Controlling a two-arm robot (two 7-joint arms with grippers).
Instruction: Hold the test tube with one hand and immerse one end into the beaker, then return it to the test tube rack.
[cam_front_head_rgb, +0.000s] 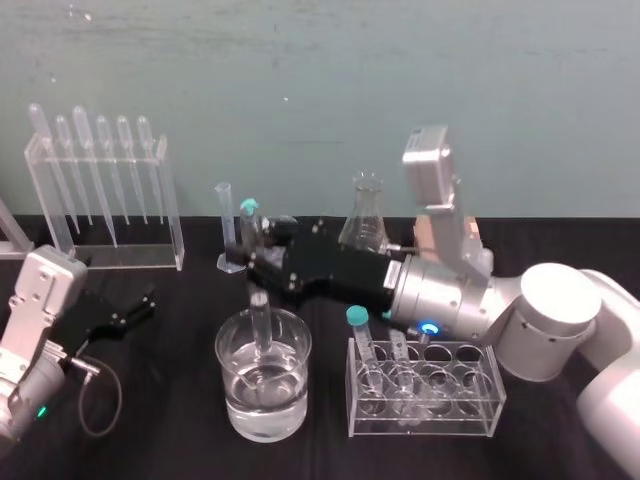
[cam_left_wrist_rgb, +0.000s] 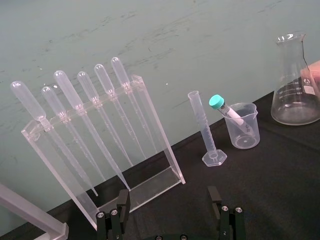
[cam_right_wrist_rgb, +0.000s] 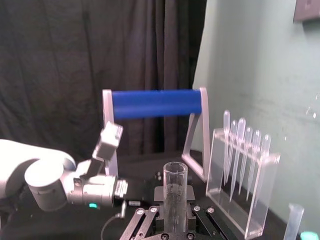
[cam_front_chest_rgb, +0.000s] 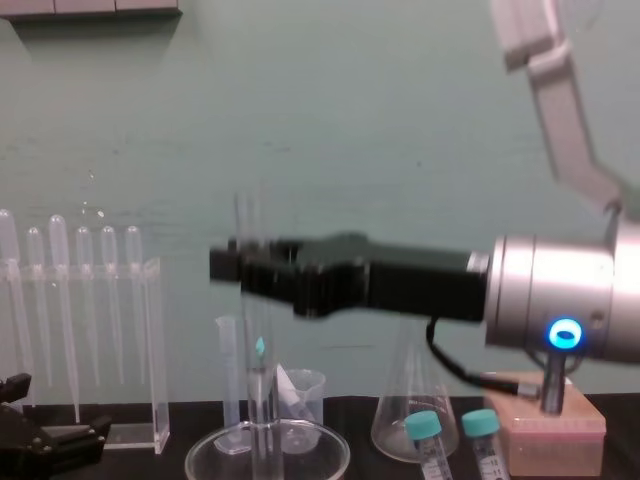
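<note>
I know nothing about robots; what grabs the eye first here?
The right gripper, on a silver-and-black arm reaching in from the right, clamps a tall glass test tube upright with its lower end down in the wide beaker of clear liquid. To the beaker's right stands the test tube rack. The left gripper rests open at far left.

beaker (cam_front_head_rgb: 263, 385): I see it at the front, in the middle.
test tube (cam_front_head_rgb: 260, 325): low end in the beaker, top in my right gripper (cam_front_head_rgb: 255, 270).
test tube rack (cam_front_head_rgb: 425, 390): just right of the beaker.
pipette stand (cam_front_head_rgb: 105, 190): back left.
</note>
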